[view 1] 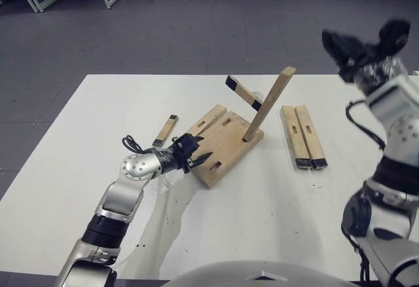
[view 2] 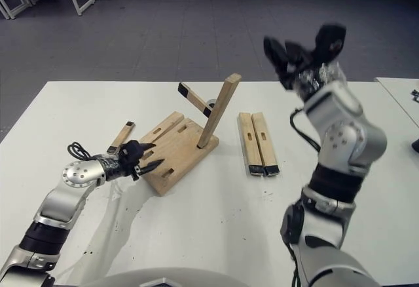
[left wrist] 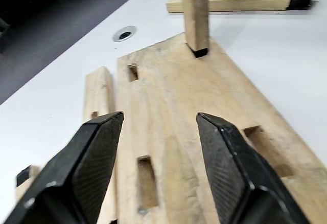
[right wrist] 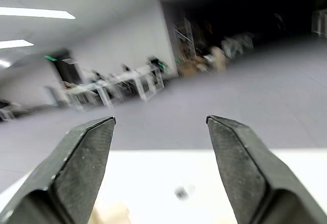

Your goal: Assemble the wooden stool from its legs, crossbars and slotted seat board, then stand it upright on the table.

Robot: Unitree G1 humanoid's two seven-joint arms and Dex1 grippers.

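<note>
A pale, flat seat board (view 1: 222, 148) with rectangular slots lies on the white tabletop (view 1: 85, 169), about mid-table. One square-section leg (view 1: 268, 103) stands tilted in a slot at the board's far right corner. A shorter crossbar (view 1: 243, 92) with a black-capped end sticks out of the leg to the left. Right of the board, two more legs (view 1: 303, 136) lie side by side and touching, black tips toward the near edge. A slotted strip (view 1: 208, 118) lies along the board's far left edge, and a short black-tipped piece (view 1: 165, 130) lies further left.

The left end effector (view 1: 200, 160) hovers at the board's near left corner, partly open and holding nothing; its wedge-shaped fingers (left wrist: 97, 152) are black with a fine weave. The right end effector (view 2: 302, 44) is raised high on the right, spread wide and also empty.
</note>
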